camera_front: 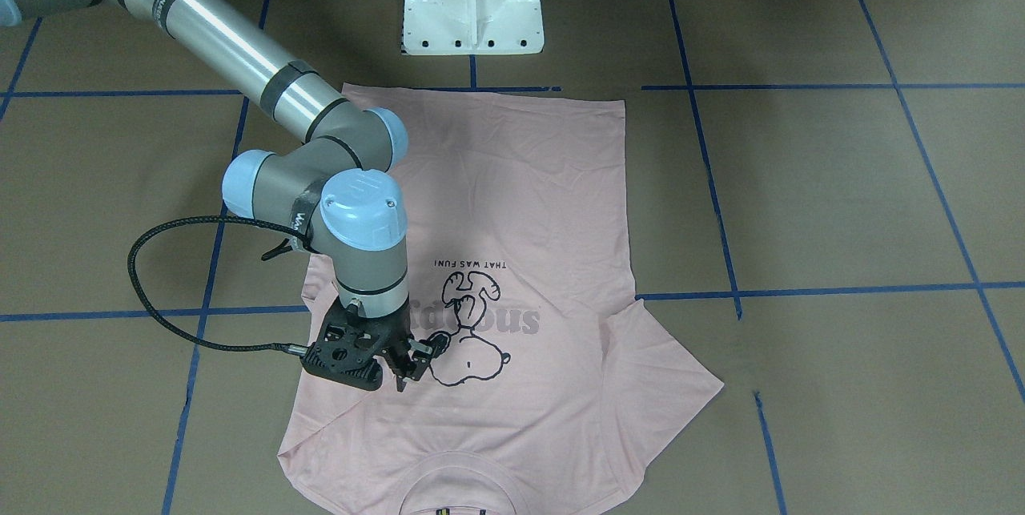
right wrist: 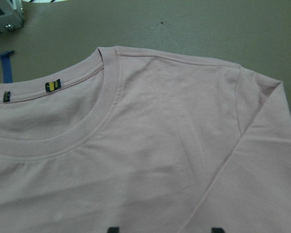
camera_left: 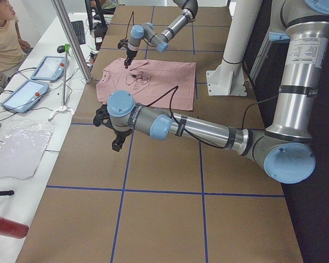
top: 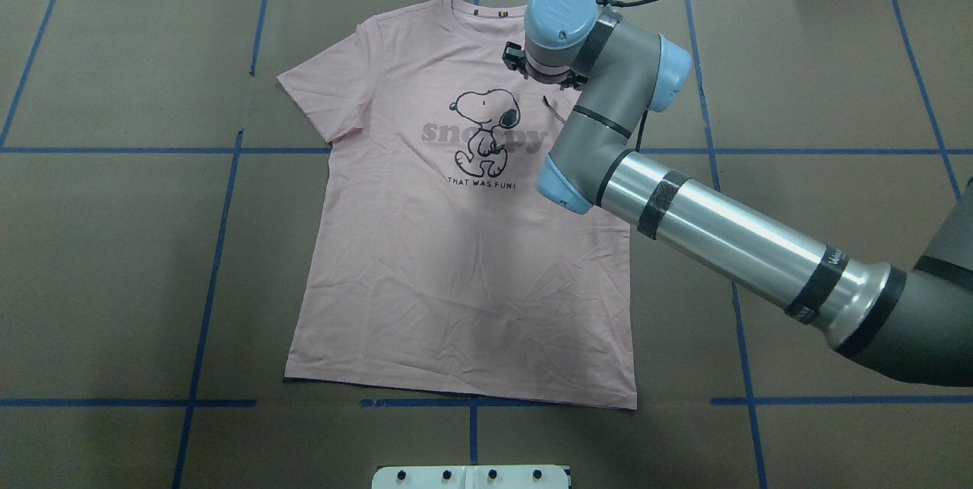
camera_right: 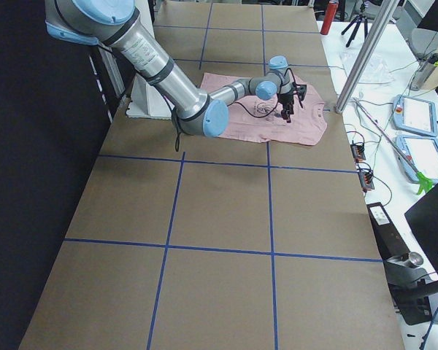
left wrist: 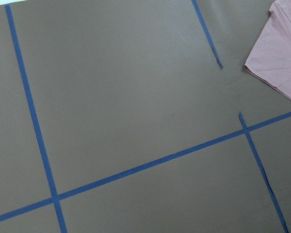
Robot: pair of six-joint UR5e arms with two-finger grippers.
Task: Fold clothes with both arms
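Note:
The pale pink T-shirt (top: 456,284) lies flat, print up, its collar (right wrist: 87,131) toward the table's far edge. Its dog print (camera_front: 472,339) faces up. One sleeve (camera_front: 665,387) is spread out; the other looks folded in over the chest (right wrist: 252,160). My right gripper (camera_front: 404,371) hovers just above the chest beside the print, with its fingertips (right wrist: 111,229) apart, open and empty. My left gripper (camera_left: 118,143) shows only in the exterior left view, over bare table away from the shirt; it is open. The left wrist view catches a sleeve edge (left wrist: 281,53).
The white pedestal base (camera_front: 472,2) stands at the shirt's hem side. Blue tape lines (top: 220,246) grid the brown table. An operator (camera_left: 3,38), tablets (camera_left: 46,68) and a red bottle (camera_left: 5,226) are on the side bench beyond the table's far edge.

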